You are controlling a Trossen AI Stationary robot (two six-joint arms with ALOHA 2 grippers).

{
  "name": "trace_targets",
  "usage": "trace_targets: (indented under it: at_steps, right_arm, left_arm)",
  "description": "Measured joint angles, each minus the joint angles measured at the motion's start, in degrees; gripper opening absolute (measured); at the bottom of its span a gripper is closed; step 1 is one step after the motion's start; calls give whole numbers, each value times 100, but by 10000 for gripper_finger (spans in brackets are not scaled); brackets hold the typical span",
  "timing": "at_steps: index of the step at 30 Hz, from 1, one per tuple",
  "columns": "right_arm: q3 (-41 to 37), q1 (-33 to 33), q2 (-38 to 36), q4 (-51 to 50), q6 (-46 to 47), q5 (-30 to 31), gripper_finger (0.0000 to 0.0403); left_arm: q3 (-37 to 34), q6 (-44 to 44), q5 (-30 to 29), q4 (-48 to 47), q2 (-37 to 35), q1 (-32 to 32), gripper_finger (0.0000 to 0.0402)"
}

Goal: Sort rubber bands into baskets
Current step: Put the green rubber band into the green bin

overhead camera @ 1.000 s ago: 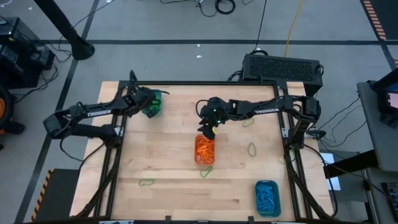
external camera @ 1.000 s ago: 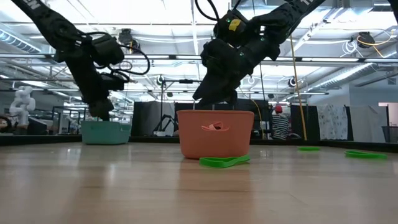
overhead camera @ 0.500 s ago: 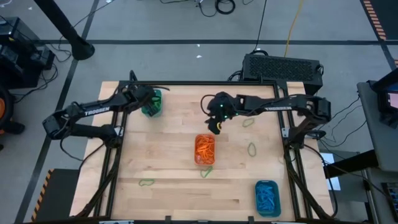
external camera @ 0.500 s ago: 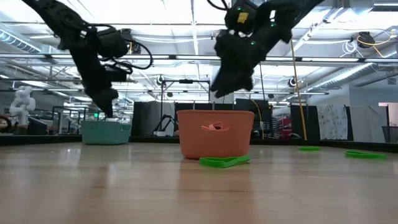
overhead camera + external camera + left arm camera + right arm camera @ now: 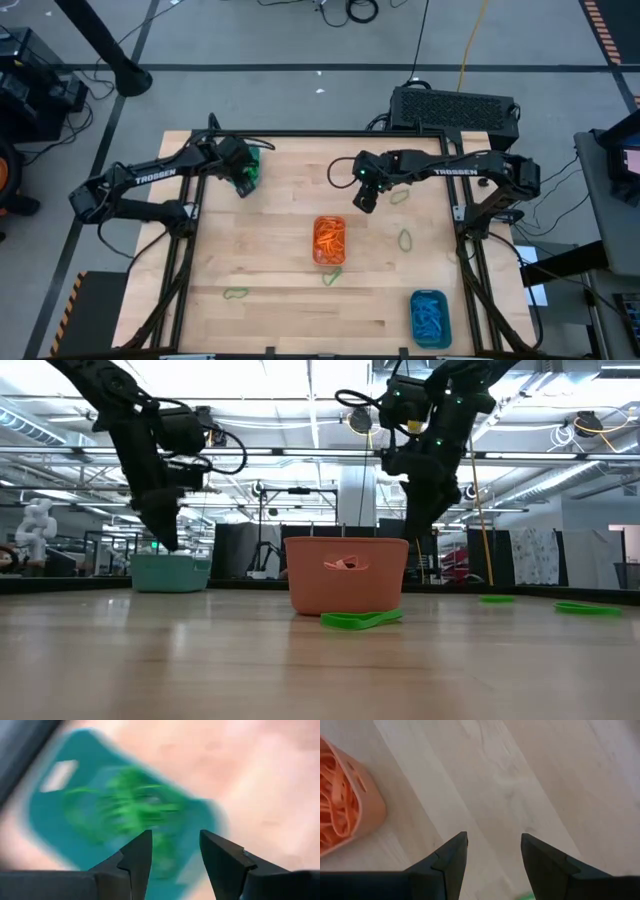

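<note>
While hanging over the far-left teal basket with fingers spread and nothing between them, the left gripper is looking down on a heap of green rubber bands lying inside that basket. Hovering above bare table near the far middle, the right gripper is also standing open and holding nothing, with the orange basket showing just beside it in its wrist view, full of orange bands. Sitting at the middle of the table, that orange basket is standing well apart from both teal ones. Lying at the near right corner, the second teal basket is carrying blue bands. Resting loose on the wood are green bands: one touching or just beside the orange basket's near end, one toward the near left, one to the right of the orange basket, and one near the right gripper.
</note>
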Motion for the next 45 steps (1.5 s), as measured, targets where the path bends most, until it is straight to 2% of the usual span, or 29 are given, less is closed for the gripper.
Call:
trace_targets:
  at_steps: [5, 10, 15, 19, 22, 25, 29, 33, 34, 40, 45]
  right_arm:
    - [0, 23, -6, -313, 11, 123, 178]
    - [-248, 34, -10, -904, 214, 368, 178]
    - [-765, 23, -8, -997, 1310, 467, 178]
    - [-1283, -31, -8, -544, 1638, 677, 178]
    - [-1601, -112, -8, -229, 1813, 667, 178]
    - [-1923, -204, -8, 136, 1873, 437, 168]
    - [-2192, -317, -41, 524, 1939, 213, 123]
    - [-2152, -385, -35, 646, 1694, -66, 27]
    - [-2118, -381, -58, 649, 1584, -63, 14]
    - [-1615, -388, -179, 698, 1128, 181, 2]
    - [-1262, -252, -348, 1505, 643, -308, 1]
  left_arm:
    - [276, -17, 1417, -446, -3, -328, 173]
    - [377, -27, 2072, -568, -7, -1128, 173]
    - [377, -262, 2092, -309, -7, -2137, 173]
    - [377, -152, 2052, 322, -7, -2718, 173]
    - [319, -88, 2034, 1019, -7, -2970, 173]
    - [257, -87, 2021, 1315, -7, -3081, 173]
    - [199, -97, 2007, 1308, -7, -3110, 173]
    - [187, -122, 1954, 1302, -7, -3112, 173]
    - [187, -122, 1930, 1303, -7, -3112, 173]
    - [152, 35, 1860, 1533, -7, -3144, 173]
    - [-542, 252, 1869, 3421, -7, -3238, 173]
